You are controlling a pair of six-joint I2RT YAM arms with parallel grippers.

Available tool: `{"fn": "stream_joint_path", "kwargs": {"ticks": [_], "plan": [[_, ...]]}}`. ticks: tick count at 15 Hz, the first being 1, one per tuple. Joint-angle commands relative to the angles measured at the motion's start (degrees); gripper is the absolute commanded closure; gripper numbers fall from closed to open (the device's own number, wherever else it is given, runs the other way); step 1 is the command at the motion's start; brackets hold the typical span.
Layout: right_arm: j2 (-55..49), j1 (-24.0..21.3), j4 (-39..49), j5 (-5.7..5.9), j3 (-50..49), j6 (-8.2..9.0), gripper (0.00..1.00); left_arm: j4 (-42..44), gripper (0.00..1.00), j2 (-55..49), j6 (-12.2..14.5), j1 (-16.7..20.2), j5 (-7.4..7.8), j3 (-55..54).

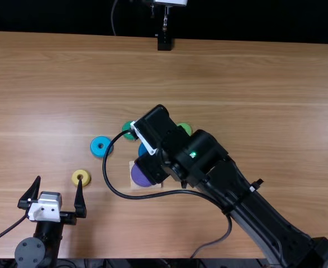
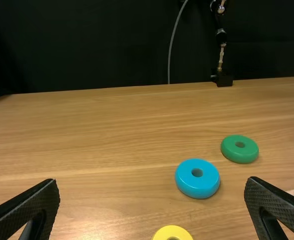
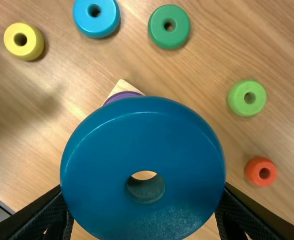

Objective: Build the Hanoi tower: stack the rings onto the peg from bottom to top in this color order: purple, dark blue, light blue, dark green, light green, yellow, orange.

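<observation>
"So, what do you have in your right gripper (image 1: 144,138)?"

"The dark blue ring (image 3: 101,150) — I'm pinching it between my two fingers, above the table (image 1: 253,100). In my right wrist view it hides part of the purple ring (image 3: 121,95), which sits at the wooden base (image 3: 115,90). I can't tell whether the peg runs through the purple one."

"And your left gripper (image 1: 59,180)?"

"Fingers spread wide. One tip overlaps the yellow ring (image 3: 34,49) in the top view, yet my left wrist view shows that ring apart from both fingers."

"Where are the others?"

"Flat on the wood: the light blue ring (image 2: 187,182) beyond the yellow, with the dark green ring (image 2: 232,150) near it. Past the base, farther right, is the light green ring (image 3: 240,103) — and the orange ring (image 3: 252,172) is near that, well apart from the yellow."
</observation>
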Motion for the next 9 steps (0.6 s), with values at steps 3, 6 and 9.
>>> {"fn": "stream_joint_path", "kwargs": {"ticks": [3, 6, 9], "plan": [[2.59, 1.82, 0.12, -0.13, 3.56, 0.31, 1.00, -0.63, 0.00, -0.71, 0.76, 0.20, 0.27, -1.13], [4.00, 1.91, 0.12, -0.13, 4.18, 0.31, 1.00, -0.63, 0.00, -0.71, 0.76, 0.20, 0.27, -1.13], [4.26, 1.91, 0.02, -0.13, 4.18, 0.20, 1.00, -0.63, 0.00, -0.71, 0.76, 0.20, 0.27, -1.13]]}}
